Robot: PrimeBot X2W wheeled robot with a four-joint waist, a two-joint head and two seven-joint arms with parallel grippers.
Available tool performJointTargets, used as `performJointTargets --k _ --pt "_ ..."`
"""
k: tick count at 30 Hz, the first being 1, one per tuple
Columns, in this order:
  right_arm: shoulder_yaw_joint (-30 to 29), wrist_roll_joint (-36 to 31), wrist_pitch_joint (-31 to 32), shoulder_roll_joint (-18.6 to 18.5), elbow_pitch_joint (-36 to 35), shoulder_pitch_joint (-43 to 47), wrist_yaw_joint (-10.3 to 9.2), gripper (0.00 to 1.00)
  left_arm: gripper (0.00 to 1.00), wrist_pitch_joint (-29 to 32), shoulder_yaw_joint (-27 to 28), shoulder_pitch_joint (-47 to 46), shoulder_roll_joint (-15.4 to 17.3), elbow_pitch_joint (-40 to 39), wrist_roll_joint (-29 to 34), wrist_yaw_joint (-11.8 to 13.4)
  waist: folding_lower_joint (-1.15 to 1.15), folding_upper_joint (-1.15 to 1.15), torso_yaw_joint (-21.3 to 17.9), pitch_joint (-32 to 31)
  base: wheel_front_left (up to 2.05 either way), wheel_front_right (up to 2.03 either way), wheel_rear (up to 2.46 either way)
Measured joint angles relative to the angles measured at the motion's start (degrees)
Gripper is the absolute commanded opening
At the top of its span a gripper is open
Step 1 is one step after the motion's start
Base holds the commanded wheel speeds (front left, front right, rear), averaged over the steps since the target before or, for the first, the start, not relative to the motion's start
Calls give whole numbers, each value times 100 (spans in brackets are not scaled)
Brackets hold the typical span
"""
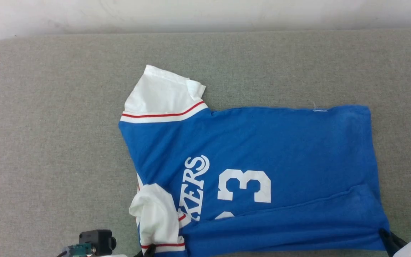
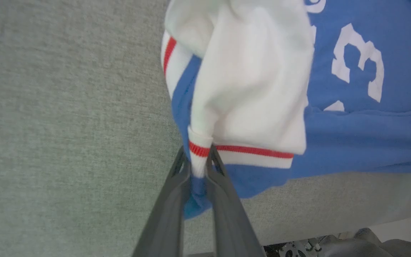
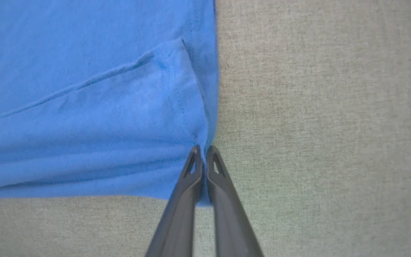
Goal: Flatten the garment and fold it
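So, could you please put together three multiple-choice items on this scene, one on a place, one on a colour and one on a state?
1. Where on the garment is the right gripper? A. its middle B. its near hem corner C. its collar
2. What colour is the thin stripe on the far sleeve? A. green B. red C. black
3. How is the left gripper? A. wide open B. shut on nothing C. shut on the near sleeve's trim
1 B: its fingers meet at the blue corner. 2 B: a red line borders the white sleeve end. 3 C: striped trim sits pinched between its fingers.
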Motion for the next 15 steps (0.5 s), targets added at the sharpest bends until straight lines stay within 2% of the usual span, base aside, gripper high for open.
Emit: performJointTargets --k 1,2,3,10,15 --pt "20 0 -45 -1 18 -1 -1 66 37 -16 4 -3 -23 38 -2 -27 0 0 6 -16 0 0 0" --pt "33 2 -92 -1 32 -4 0 100 67 -51 7 -12 -52 75 -3 -34 0 0 12 -28 0 0 0" --pt "27 5 -151 -2 53 -9 -1 100 100 -74 18 -20 -76 108 -4 -36 0 0 17 -36 0 0 0" --pt "68 167 -421 -8 14 -46 -8 100 100 -314 297 10 -130 48 -189 -84 0 0 -3 -25 0 0 0" --pt "20 189 -976 -5 -423 -299 -8 100 100 -666 842 70 -88 -461 -324 -87 0 1 -30 49 0 0 0"
